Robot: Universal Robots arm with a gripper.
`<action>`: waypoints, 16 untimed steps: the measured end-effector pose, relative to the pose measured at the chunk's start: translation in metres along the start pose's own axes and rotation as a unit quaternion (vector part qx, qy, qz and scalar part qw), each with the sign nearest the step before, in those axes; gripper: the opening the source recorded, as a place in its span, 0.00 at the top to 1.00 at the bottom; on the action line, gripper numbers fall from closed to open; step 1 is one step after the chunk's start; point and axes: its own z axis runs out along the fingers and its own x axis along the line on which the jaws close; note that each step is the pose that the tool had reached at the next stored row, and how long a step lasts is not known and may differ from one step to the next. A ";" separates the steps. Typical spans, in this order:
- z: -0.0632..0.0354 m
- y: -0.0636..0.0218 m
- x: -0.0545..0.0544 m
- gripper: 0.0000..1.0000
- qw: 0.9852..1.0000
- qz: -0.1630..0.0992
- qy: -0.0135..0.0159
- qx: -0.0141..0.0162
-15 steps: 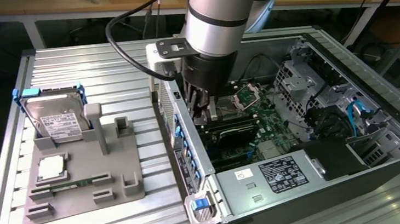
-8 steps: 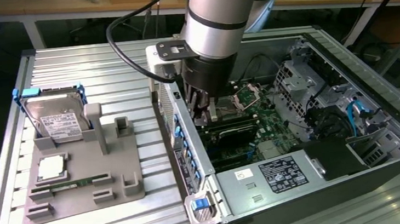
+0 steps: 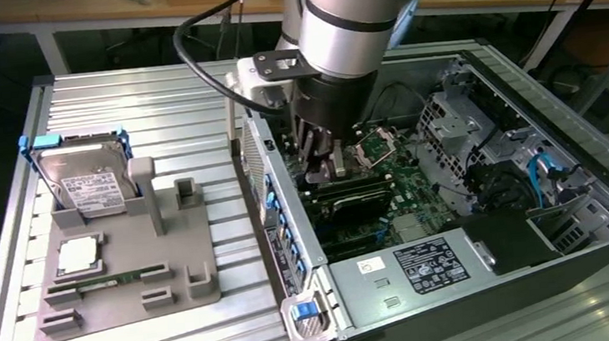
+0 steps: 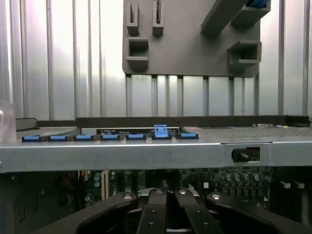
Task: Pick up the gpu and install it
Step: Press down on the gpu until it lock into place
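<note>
**Robot hand is down inside the computer with the card**

The gripper (image 3: pixel 324 162) is in the middle of the exterior view, reaching down into the open computer case (image 3: pixel 577 219). Its fingers (image 4: pixel 161 209) are pressed tight together. In the exterior view a dark flat thing sits right under them, low on the green board (image 3: pixel 395 174). I think that is the gpu (image 3: pixel 340 194), lying along its slot. The fingers do not grip it, but I cannot tell for sure if they push on it.

So the picking up looks done. The card looks to be at its place in the case. Whether it is pushed all the way in, I cannot see.

The case is grey metal with a row of little blue clips (image 3: pixel 289 243) along its edge. To the left in the exterior view is a grey plastic holder (image 3: pixel 124 276) on a shiny ribbed table (image 3: pixel 164 100). The holder has a silver hard drive (image 3: pixel 88 181) with blue rails and a thin green memory stick (image 3: pixel 98 284).
</note>
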 end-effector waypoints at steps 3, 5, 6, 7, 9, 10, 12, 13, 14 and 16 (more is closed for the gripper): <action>-0.0009 -0.0159 0.001 0.89 1.000 -0.001 0.000 0.000; -0.0014 -0.0255 0.002 0.89 1.000 -0.001 0.000 0.000; -0.0016 -0.0302 0.002 0.89 1.000 -0.001 0.000 0.000; -0.0018 -0.0347 0.002 0.89 1.000 -0.002 0.000 0.000; -0.0022 -0.0457 0.003 0.89 1.000 -0.002 0.000 -0.001; -0.0022 -0.0458 0.004 0.89 1.000 -0.002 -0.002 -0.001; -0.0023 -0.0459 0.004 0.89 1.000 -0.002 -0.004 -0.001; -0.0022 -0.0459 0.005 0.89 1.000 -0.002 -0.005 -0.001; -0.0022 -0.0459 0.005 0.89 1.000 -0.002 -0.006 -0.001; -0.0023 -0.0459 0.005 0.89 1.000 -0.003 -0.008 -0.001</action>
